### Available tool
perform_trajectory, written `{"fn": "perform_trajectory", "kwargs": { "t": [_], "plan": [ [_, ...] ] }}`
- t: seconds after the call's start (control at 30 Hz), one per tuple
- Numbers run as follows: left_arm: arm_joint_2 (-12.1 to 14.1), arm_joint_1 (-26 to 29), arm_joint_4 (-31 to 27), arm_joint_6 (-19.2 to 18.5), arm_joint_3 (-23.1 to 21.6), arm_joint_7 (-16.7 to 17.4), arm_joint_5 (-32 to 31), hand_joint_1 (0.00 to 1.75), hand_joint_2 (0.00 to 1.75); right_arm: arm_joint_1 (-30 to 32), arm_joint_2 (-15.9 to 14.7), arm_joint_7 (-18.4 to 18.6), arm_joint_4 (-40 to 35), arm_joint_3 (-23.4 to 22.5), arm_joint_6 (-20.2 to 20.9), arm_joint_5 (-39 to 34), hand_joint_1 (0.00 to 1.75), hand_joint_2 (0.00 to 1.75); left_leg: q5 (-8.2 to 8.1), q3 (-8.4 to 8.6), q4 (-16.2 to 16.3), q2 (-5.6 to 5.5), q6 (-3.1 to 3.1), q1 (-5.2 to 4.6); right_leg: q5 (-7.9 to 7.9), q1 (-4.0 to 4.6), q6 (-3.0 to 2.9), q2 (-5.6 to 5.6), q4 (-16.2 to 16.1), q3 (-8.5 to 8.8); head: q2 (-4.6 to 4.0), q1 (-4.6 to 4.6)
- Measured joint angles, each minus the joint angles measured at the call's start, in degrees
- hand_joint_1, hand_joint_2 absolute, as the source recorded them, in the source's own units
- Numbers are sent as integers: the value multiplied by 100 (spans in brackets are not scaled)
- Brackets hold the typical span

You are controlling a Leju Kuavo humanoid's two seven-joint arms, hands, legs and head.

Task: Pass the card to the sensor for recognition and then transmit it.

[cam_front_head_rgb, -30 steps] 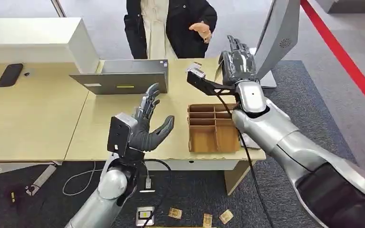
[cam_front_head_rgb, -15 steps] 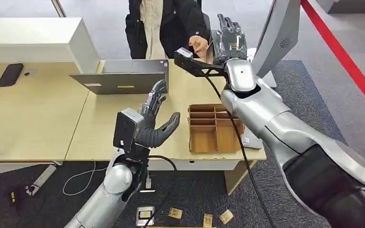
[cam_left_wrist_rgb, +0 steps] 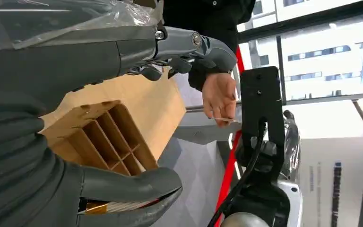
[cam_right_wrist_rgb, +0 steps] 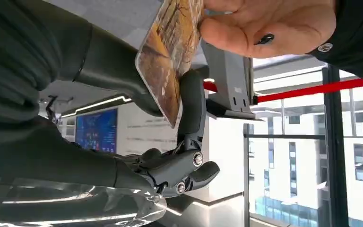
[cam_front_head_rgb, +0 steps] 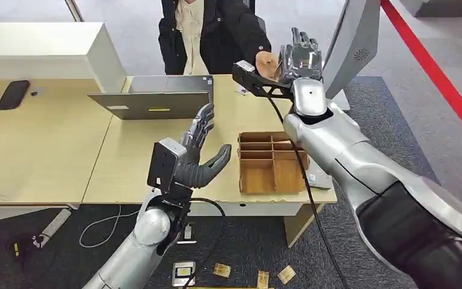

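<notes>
Card (cam_right_wrist_rgb: 170,56), orange-printed, sits in the right wrist view between the right hand's thumb (cam_right_wrist_rgb: 118,75) and a finger (cam_right_wrist_rgb: 191,111), while a person's hand (cam_right_wrist_rgb: 269,23) grips its far end. In the head view the right hand (cam_front_head_rgb: 301,57) is raised at the far right of the wooden table (cam_front_head_rgb: 126,162), meeting that person's hand beside the grey monitor (cam_front_head_rgb: 352,42); the left hand (cam_front_head_rgb: 195,159) hovers with fingers spread, holding nothing, left of the wooden divided tray (cam_front_head_rgb: 271,162). In the left wrist view the tray's compartments appear beyond the left hand's thumb (cam_left_wrist_rgb: 127,184).

A wooden divided tray (cam_front_head_rgb: 270,163) sits near the worktop's (cam_front_head_rgb: 126,156) front right edge, a grey laptop (cam_front_head_rgb: 156,99) at its back edge.
</notes>
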Motion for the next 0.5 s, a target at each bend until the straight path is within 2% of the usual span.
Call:
{"fn": "perform_trajectory", "kwargs": {
  "t": [0.2, 0.23, 0.27, 0.5],
  "plan": [
    [0, 0, 0, 52, -2, 28, -4, 0, 175, 47, 0, 2, 68, 2, 0, 0, 175, 175, 0, -1, 0, 0, 0, 0, 0, 0, 0, 0, 0, 0, 0, -2],
    [0, 1, 0, 52, -2, 31, -4, 0, 175, 50, 0, 2, 81, 2, 0, -4, 45, 175, 0, -1, 0, 0, 0, 0, 0, 0, 0, 0, 0, 0, 0, -2],
    [2, 0, 0, 61, -9, 39, -4, 0, 175, 52, 0, 2, 87, 2, 0, -15, 2, 175, 0, -1, 0, 0, 0, 0, 0, 0, 0, 0, 0, 0, 0, 0],
    [2, 0, 0, 66, -26, 68, 15, 0, 175, 69, -6, -15, 135, 2, -179, -148, 0, 175, 0, 0, 0, 0, 0, 0, 0, 0, 0, 0, 0, 0, 0, -2]
  ]
}}
